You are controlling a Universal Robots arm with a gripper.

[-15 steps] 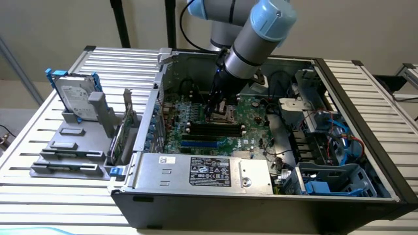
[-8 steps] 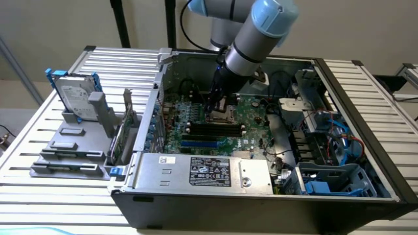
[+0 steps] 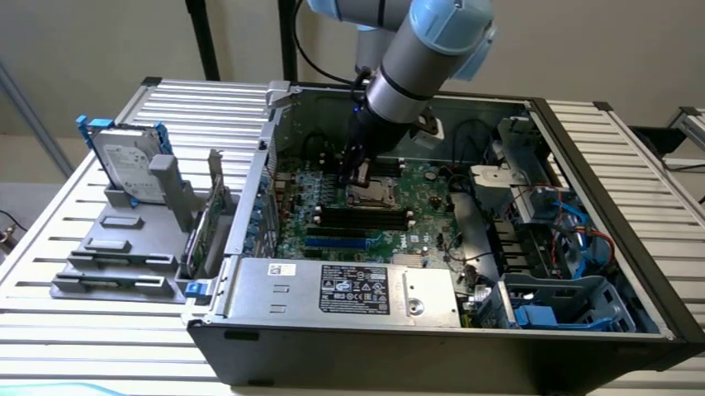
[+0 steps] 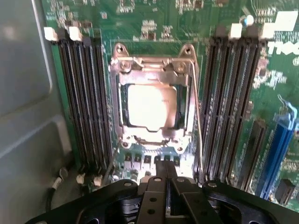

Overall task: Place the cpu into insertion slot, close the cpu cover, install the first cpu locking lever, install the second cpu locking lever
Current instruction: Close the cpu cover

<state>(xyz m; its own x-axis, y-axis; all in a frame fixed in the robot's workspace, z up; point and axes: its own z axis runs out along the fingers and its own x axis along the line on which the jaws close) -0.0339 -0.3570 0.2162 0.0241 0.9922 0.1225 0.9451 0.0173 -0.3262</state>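
Looking through the exterior view, I see the arm (image 3: 424,62) reaching down into an open case (image 3: 441,363) that rests on a slatted table (image 3: 88,338). The jaws hang low over the green board (image 3: 428,191), just beside the slot (image 3: 377,196) and on the exterior view's left of it. Black memory slots (image 3: 364,219) lie next to the slot, between it and the power supply (image 3: 342,289), which carries a white label and sits along the near wall. Blue plastic drive bays (image 3: 562,309) fill the corner on the exterior view's right. Outside the case, on the exterior view's left, a hard drive (image 3: 124,161) stands upright in a grey rack (image 3: 115,256) on the table.

Through the wrist view, I see the cpu (image 4: 150,106) lying flat in the slot, its pale face showing through the cut-out of the cover (image 4: 154,136). The cover is down over the cpu and frames all 4 of its edges. 1 thin lever (image 4: 197,126) runs along a side of the slot, between it and a bank of memory slots; I cannot tell whether it is hooked. Memory slots flank the slot on 2 sides, and a blue connector (image 4: 275,144) lies beyond 1 bank. The jaws are together with nothing visible between them, their tips just short of the slot's rim and not touching the cover.
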